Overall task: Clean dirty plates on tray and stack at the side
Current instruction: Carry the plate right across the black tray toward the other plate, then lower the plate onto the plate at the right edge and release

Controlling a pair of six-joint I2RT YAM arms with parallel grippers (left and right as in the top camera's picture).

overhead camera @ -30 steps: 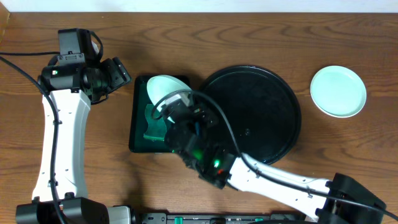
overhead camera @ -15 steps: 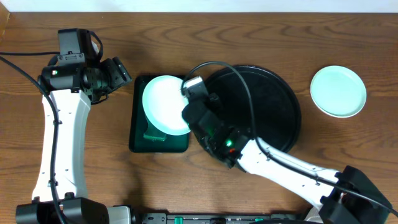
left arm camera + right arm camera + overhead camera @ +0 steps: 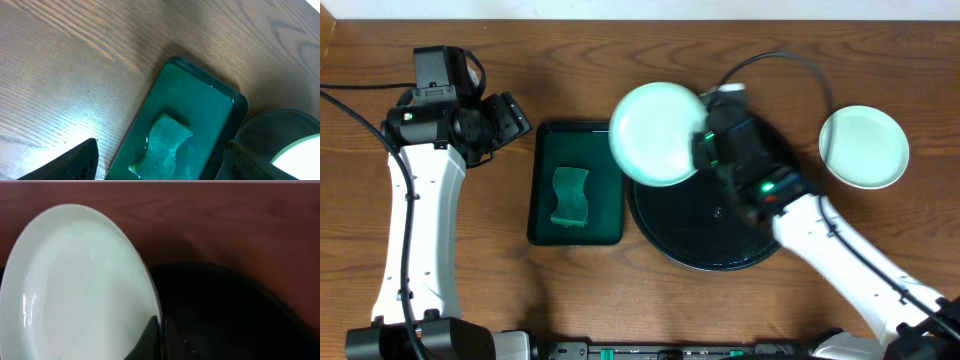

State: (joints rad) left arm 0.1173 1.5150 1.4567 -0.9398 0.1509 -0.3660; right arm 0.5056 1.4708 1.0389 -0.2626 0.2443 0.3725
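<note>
The right gripper is clamped on the rim of a plate and holds it in the air over the upper left edge of the black tray, near the middle of the overhead view. The grip looks thin. Only the fingertips pinch the edge, and the whole plate hangs out to one side of them. A fast swing could twist the plate in the jaws, or let it slip and drop onto the tray rim or the table. Another plate lies at the right of the frame, apart from the tray. A careless set-down there could land off-centre, push that plate aside or chip both. The left gripper sits at the upper left with its jaws apart, holding nothing. It is near the green tray and its sponge, and clear of the path.
</note>
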